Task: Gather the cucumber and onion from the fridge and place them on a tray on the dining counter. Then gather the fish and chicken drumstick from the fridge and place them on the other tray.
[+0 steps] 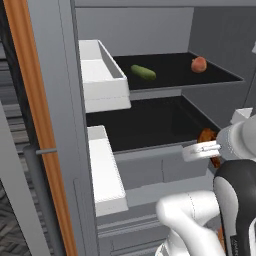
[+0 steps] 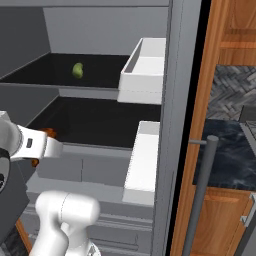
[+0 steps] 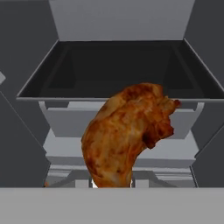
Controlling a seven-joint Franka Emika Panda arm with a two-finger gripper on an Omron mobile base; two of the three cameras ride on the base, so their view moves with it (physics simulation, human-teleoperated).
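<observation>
We see the chicken drumstick [image 3: 129,135] clamped in the claw [image 1: 207,149], rising and curving to the right from between the fingers in the hand view and only partly hiding them; the claw is closed on its narrower lower end. In the left base view a sliver of it [image 1: 206,136] shows just behind the white hand, at the right front edge of the lower shelf [image 1: 145,122] of the fridge [image 1: 135,30]. In the right base view a small orange bit [image 2: 49,132] shows beside the wrist, at that shelf's left front edge.

The drumstick is lumpy, orange-brown with darker roasted patches, broad at the top and narrowing downward.

The arm rises from the base, bends at a white elbow and reaches level toward the open fridge, hand pointing into the lower shelf.

On the upper shelf [image 1: 170,70] we note the cucumber [image 1: 143,72], dark green, lying toward the left middle, and the onion [image 1: 199,64], reddish-orange, near the right edge, well apart from each other.
</observation>
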